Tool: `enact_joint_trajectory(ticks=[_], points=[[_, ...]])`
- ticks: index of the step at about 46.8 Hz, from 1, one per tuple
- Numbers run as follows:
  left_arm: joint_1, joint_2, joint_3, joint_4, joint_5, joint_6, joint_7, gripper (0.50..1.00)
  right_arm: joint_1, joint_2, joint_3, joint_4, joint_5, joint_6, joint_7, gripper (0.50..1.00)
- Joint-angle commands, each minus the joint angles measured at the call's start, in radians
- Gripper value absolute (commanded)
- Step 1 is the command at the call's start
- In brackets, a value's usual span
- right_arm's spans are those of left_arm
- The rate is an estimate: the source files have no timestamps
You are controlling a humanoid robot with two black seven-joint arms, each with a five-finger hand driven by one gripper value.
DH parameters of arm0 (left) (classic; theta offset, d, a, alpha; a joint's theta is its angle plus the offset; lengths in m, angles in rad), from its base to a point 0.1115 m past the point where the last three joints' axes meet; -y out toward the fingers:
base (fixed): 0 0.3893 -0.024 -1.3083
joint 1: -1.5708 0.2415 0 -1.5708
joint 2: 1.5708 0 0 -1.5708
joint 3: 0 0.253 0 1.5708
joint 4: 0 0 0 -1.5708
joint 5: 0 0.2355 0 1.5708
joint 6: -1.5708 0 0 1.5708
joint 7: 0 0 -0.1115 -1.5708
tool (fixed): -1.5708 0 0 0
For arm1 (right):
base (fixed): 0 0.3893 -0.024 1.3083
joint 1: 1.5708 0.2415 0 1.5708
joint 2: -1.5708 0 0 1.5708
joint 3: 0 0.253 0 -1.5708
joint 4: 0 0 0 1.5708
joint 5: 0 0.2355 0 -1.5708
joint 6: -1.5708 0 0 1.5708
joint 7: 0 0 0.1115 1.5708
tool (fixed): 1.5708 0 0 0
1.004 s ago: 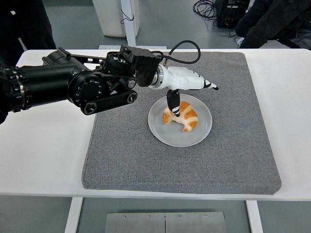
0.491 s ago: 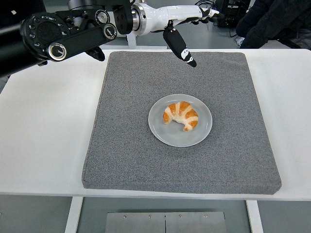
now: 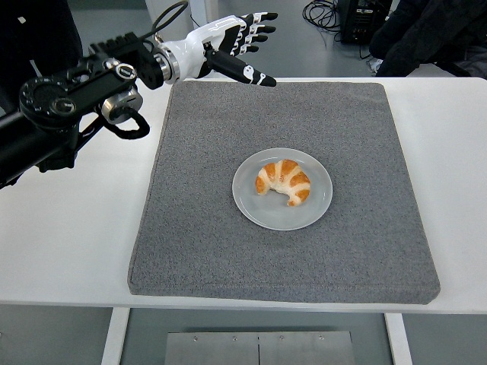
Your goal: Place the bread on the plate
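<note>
- White table, widest thing in view, running from left edge to right edge, with its near edge along the bottom.
- Grey felt-like mat, nearly square, lying flat on the middle of the table and covering most of its depth.
- Black left arm, entering from the left edge, raised over the table's far left corner, with round joint housings and a looped black cable beside the wrist.
- White-and-black left robot hand, held in the air above the far left corner of the mat, 5 fingers spread and gripping nothing; thumb pointing right and slightly down over the mat's far edge, well apart from the plate.
- Pale grey round plate, resting on the mat slightly right of its centre, touched by no hand.
- Golden-brown bread, a croissant with pale stripes, lying on the plate's upper middle, curved with its tips pointing down and left, fully inside the rim.
- Dark clothing of a person at the top right corner, behind the table's far edge; only a sleeve or jacket part visible.
- Black cables and equipment on the floor beyond the table, near the top centre-right, too small for detail.
</note>
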Motion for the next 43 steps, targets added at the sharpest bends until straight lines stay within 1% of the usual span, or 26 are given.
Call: enact_joint_trajectory(ticks=[1,6,9,11,14,17,24,27,34,43], points=[[0.061,-0.045,-0.096,0.060,-0.002,-0.003,-0.007,1.000,0.000,0.000,-0.001,-0.004,0.000,-0.001,0.000,1.000],[0.110,-0.126,-0.169,0.181,-0.043,-0.007,-0.019,1.000,0.000,0.000,-0.002,-0.005,0.000,-0.001,0.000,1.000],[0.116,-0.160,-0.173,0.253,-0.093,-0.013,-0.049,1.000,0.000,0.000,-0.001,-0.004,0.000,-0.001,0.000,1.000],[0.116,-0.171,-0.173,0.287,-0.126,-0.024,-0.067,1.000,0.000,0.000,0.001,-0.002,0.000,0.001,0.000,1.000],[0.116,-0.177,-0.173,0.312,-0.172,-0.053,-0.085,1.000,0.001,0.000,-0.001,-0.002,0.000,-0.001,0.000,1.000],[0.116,-0.180,-0.179,0.327,-0.217,-0.081,-0.090,1.000,0.003,0.000,-0.001,-0.002,0.000,0.001,0.000,1.000],[0.118,-0.205,-0.178,0.376,-0.333,-0.105,-0.104,1.000,0.006,0.000,0.001,-0.001,0.000,0.001,0.000,1.000],[0.118,-0.206,-0.181,0.402,-0.360,-0.127,-0.107,1.000,0.006,0.000,0.001,-0.001,0.000,0.001,0.000,1.000],[0.118,-0.206,-0.210,0.448,-0.429,-0.141,-0.112,1.000,0.006,0.000,-0.001,-0.001,0.000,0.001,0.000,1.000],[0.125,-0.206,-0.215,0.470,-0.438,-0.145,-0.113,1.000,0.004,0.000,-0.002,-0.004,-0.006,0.001,0.000,1.000]])
